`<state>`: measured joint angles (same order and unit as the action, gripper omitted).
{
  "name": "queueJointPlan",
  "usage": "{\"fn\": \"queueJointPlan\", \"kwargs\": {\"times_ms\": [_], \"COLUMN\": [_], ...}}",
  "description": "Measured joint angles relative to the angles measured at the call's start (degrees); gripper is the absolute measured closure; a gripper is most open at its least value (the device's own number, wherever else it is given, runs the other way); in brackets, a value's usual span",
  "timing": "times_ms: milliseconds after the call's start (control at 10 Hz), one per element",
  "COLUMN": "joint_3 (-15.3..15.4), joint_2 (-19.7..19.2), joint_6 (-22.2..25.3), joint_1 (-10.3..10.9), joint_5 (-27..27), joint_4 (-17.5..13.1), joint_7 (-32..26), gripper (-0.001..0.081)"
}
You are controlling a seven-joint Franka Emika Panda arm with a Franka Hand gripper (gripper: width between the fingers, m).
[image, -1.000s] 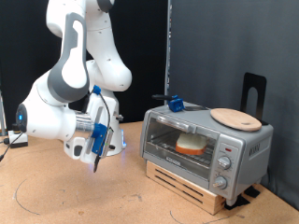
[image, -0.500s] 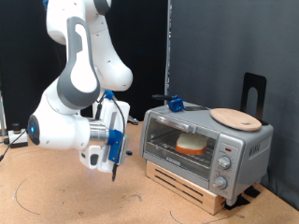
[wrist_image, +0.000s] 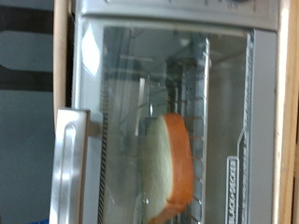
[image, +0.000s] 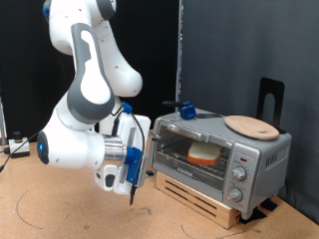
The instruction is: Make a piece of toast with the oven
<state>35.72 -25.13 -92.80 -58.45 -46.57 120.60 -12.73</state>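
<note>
Inside the shut oven (image: 217, 157) sits the toast (image: 204, 153); gripper (image: 133, 191) just beside the door, fingers open; plate (image: 251, 125) on top.

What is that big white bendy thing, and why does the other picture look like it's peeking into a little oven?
The big white thing is a robot arm. At its end is a gripper with two fingers, a bit like a hand. It hangs just in front of the oven and holds nothing.

One picture comes from a camera standing in the room, so you see the whole arm. The other comes from a small camera on the robot's hand, looking straight at the oven's glass door, which is shut. Through the glass you can see the piece of toast resting on the wire rack.

The oven sits on a wooden crate on the brown table. A round wooden plate lies on top of the oven.
</note>
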Motion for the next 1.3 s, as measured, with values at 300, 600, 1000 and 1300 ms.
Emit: {"fn": "queueJointPlan", "kwargs": {"times_ms": [300, 600, 1000, 1300], "joint_3": [0.96, 0.76, 0.42, 0.60], "joint_2": [-5.26, -10.58, -12.83, -17.08], "joint_6": [-0.46, -3.52, -4.82, -0.57], "joint_1": [1.18, 5.65, 8.39, 11.57], "joint_5": [-5.47, -4.11, -4.24, -3.21], "joint_4": [-3.33, -8.36, -10.76, -14.79], "joint_7": [-2.98, 2.64, 4.04, 15.49], "gripper": [-0.0002, -0.0002, -0.0002, -0.0002]}}
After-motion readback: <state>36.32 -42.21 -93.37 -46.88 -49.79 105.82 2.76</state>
